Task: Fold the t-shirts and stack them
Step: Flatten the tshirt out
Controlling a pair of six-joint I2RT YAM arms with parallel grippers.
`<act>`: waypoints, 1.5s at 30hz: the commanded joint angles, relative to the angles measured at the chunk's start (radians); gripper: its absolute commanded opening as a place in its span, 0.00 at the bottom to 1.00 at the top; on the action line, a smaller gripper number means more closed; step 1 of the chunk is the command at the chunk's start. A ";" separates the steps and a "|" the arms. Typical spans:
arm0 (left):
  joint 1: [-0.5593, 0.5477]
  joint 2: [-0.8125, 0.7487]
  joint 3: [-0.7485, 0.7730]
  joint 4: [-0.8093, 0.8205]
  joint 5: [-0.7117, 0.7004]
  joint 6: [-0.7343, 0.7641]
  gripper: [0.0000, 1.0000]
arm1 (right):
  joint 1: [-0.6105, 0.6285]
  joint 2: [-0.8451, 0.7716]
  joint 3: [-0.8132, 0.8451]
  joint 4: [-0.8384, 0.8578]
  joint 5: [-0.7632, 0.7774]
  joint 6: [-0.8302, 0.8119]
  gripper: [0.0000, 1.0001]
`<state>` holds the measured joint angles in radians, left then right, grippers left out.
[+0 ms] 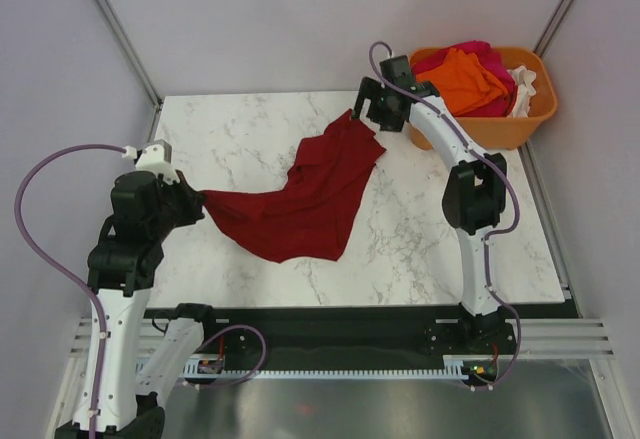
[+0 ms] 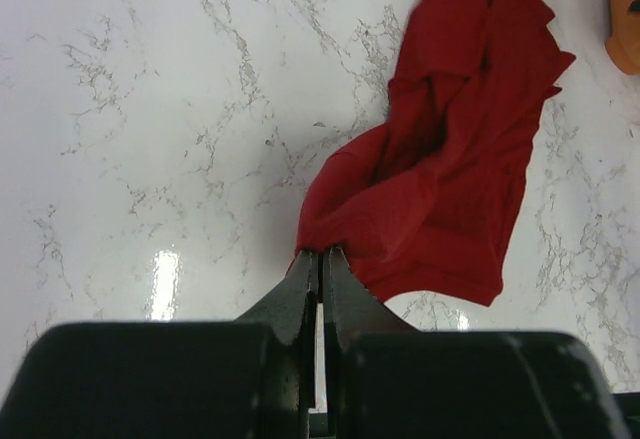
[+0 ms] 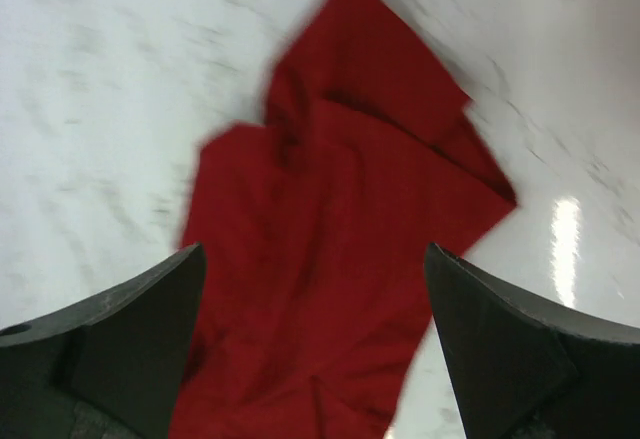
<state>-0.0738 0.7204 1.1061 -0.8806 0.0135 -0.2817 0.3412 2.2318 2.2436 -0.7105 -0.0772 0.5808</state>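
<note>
Grey panelled walls close in a white marble-patterned table [image 1: 250,129], and an orange plastic tub [image 1: 505,131] sits off its corner at about two o'clock. Heaped in the tub are a bright orange shirt [image 1: 470,81], a magenta-pink one [image 1: 470,52] and a bit of white cloth [image 1: 526,84] at its right rim.

The dark red t-shirt [image 1: 310,199] lies across the middle of the table, rumpled. It runs in a band from nine o'clock, where it narrows to a drawn-out point, up to one o'clock. The left gripper [image 2: 320,256] is pinched tight on that nine o'clock point, with the cloth bunched into its closed tips. The right gripper [image 3: 312,251] hangs above the one o'clock end with its fingers spread wide and nothing between them. The red cloth lies beneath it, slack and creased.

To my eye the shirt is being spread flat before any fold. To do that well, the right arm wants a true corner or hem rather than a loose fold, and the layers at that end overlap, so the pick needs care. Once both ends are held, a steady pull apart, low over the table, should take out the twist near the centre. Lifting too high would let the middle sag and double over.

I can see no brand, label or print on the shirts, the tub or the arms.
</note>
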 commanded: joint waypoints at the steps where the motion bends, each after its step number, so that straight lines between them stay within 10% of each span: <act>1: 0.005 -0.004 0.032 0.029 0.036 0.030 0.02 | -0.007 -0.122 -0.162 -0.048 0.095 -0.001 0.98; 14: 0.003 0.005 -0.006 0.040 0.028 0.019 0.02 | -0.007 -0.155 -0.420 0.091 0.083 -0.073 0.96; 32: 0.005 -0.082 -0.187 0.121 -0.010 0.004 0.02 | 0.061 0.304 0.155 0.140 0.101 -0.216 0.76; 45: 0.003 -0.073 -0.207 0.143 -0.009 0.001 0.02 | 0.122 0.422 0.215 0.154 0.309 -0.276 0.68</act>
<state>-0.0738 0.6479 0.9012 -0.7860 0.0162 -0.2825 0.4808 2.6427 2.4081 -0.5816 0.1474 0.3317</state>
